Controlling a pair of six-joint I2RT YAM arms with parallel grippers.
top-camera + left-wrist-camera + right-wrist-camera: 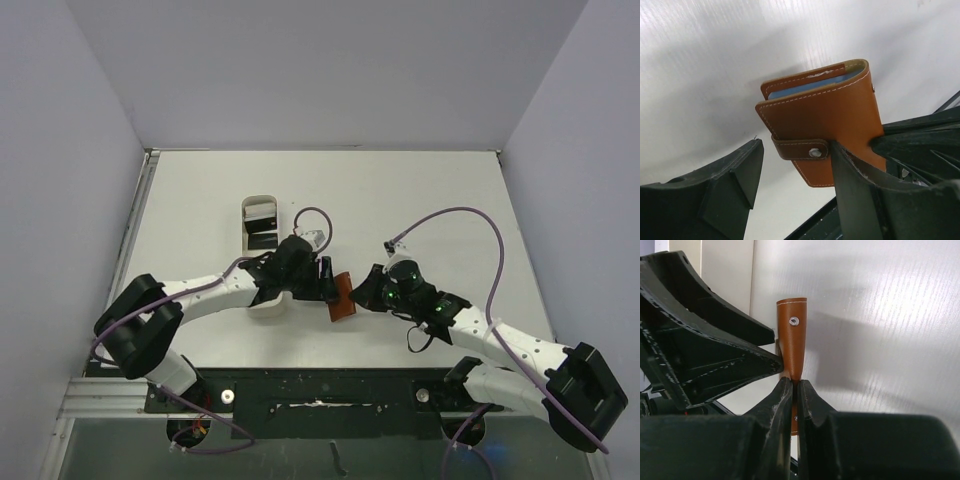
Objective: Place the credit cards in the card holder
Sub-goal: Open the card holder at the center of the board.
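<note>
Preparing small brown leather bifold card holder (825, 115): snapped closed, pinched by clenched right gripper (792, 387); left gripper (796, 145) spread open around its closure tab (801, 148). Next, likely: unsnapping it.

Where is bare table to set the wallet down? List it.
Free: the far table beyond the tray, and the strip left of the tray. Crowded: the middle, where left gripper and right gripper meet at the wallet.

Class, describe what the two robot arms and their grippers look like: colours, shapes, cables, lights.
The left arm and right arm have white links with bulky black joints. A purple cable loops along each. Green lights glow on the right wrist. The left gripper and right gripper have black, tapered fingers.
</note>
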